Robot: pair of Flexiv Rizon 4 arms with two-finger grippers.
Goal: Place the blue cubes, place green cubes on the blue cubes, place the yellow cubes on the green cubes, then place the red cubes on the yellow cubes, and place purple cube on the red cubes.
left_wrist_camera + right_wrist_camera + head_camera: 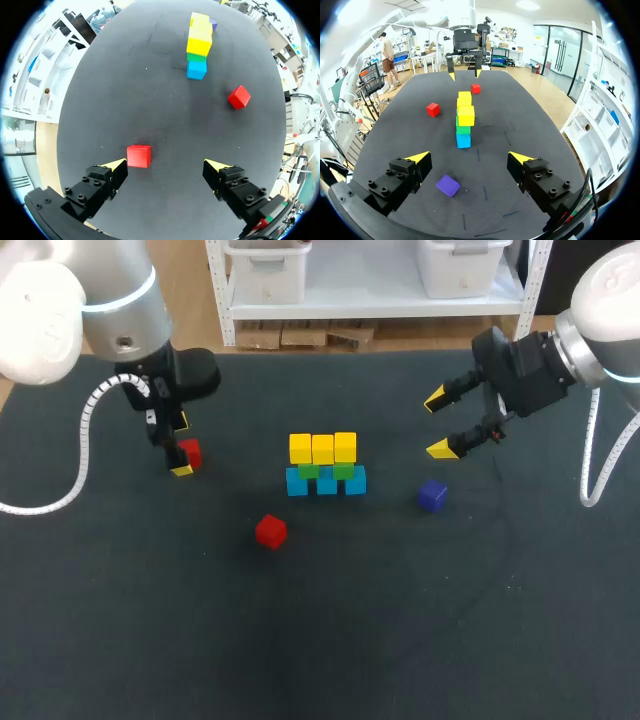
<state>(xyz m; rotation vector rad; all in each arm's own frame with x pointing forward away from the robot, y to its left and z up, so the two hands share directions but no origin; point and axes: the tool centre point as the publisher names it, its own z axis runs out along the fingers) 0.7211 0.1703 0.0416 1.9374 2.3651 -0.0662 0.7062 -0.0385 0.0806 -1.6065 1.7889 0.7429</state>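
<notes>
Mid-table stands a wall of cubes: a row of blue cubes (326, 483), green cubes (325, 471) on them, and yellow cubes (322, 448) on top. My left gripper (181, 446) is open and low over one red cube (189, 452). In the left wrist view this red cube (138, 156) lies between the fingers, close to one fingertip (116, 165), and nothing grips it. A second red cube (270, 531) lies in front of the wall. My right gripper (437, 425) hangs open and empty above the table, with the purple cube (432, 495) below it.
From the right wrist the wall (464, 122) is seen end-on ahead of the open gripper (469, 159). The purple cube (448, 185) lies under it near one finger. Bare dark mat (400, 620) stretches across the front.
</notes>
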